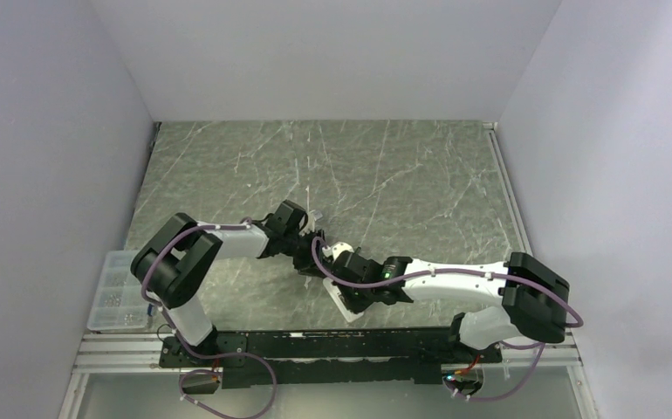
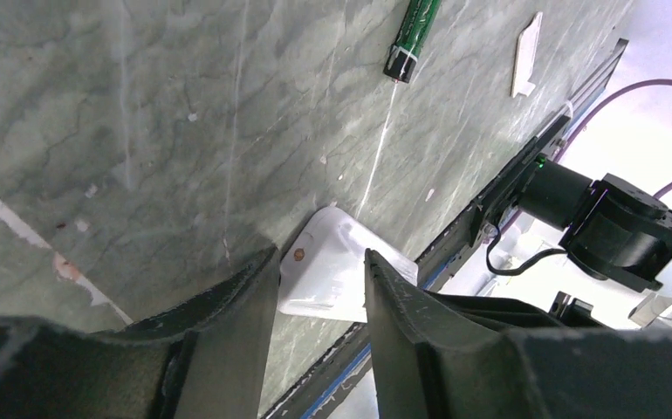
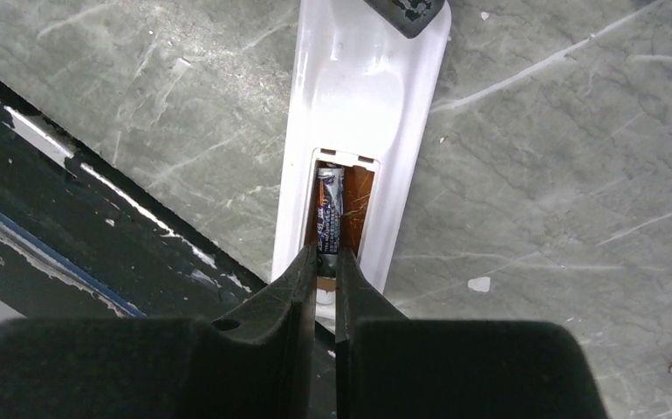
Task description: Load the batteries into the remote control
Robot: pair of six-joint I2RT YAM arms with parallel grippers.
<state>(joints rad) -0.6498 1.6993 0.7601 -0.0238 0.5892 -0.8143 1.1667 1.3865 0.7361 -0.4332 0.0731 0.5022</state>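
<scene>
The white remote control [image 3: 359,96] lies back up on the marble table, its battery bay open. One battery [image 3: 330,205] lies in the bay's left slot; the right slot shows bare brown. My right gripper [image 3: 327,257] is shut on that battery's near end. My left gripper [image 2: 320,254] is closing around the remote's far end [image 2: 337,262]; one of its fingertips [image 3: 407,13] shows on the remote. A second battery [image 2: 413,39], green and black, lies loose on the table beyond. In the top view both grippers meet over the remote [image 1: 341,304].
A small white flat cover piece [image 2: 526,54] lies on the table near the loose battery. A clear plastic parts box [image 1: 119,292] stands at the near left. The black mounting rail [image 1: 332,345] runs along the near edge, close to the remote.
</scene>
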